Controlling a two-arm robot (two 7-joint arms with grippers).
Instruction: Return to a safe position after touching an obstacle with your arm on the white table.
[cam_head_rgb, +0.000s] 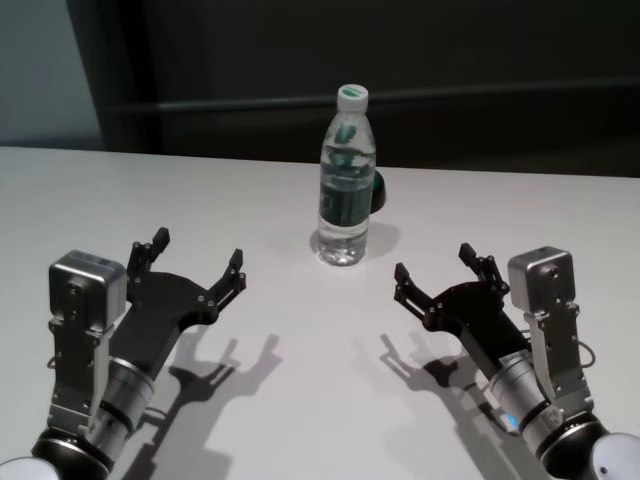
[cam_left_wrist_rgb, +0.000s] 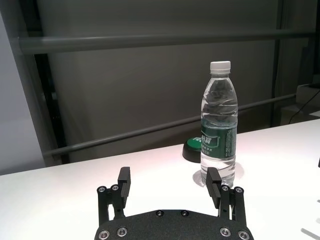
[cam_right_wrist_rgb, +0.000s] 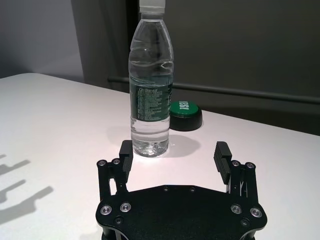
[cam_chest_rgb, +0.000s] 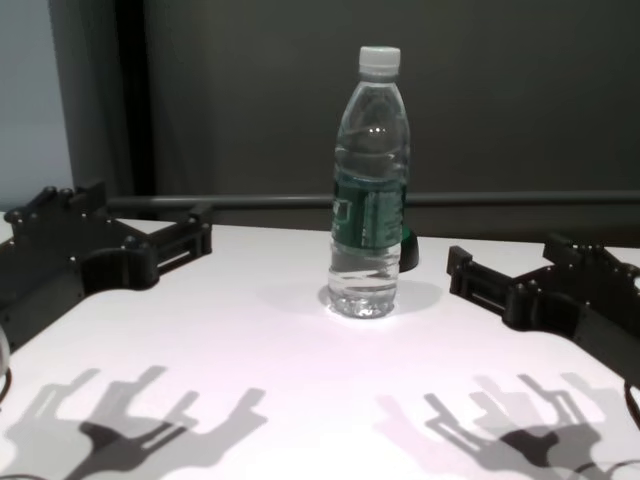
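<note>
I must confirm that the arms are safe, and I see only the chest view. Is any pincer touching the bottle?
Observer: No. The head view shows the left pincer and the right pincer open, both nearer the robot than the bottle, with bare white table between.
Operator: What is the dark thing behind the bottle?
Observer: The right wrist view shows a low round black object with a green top. I cannot tell whether it touches the bottle.
</note>
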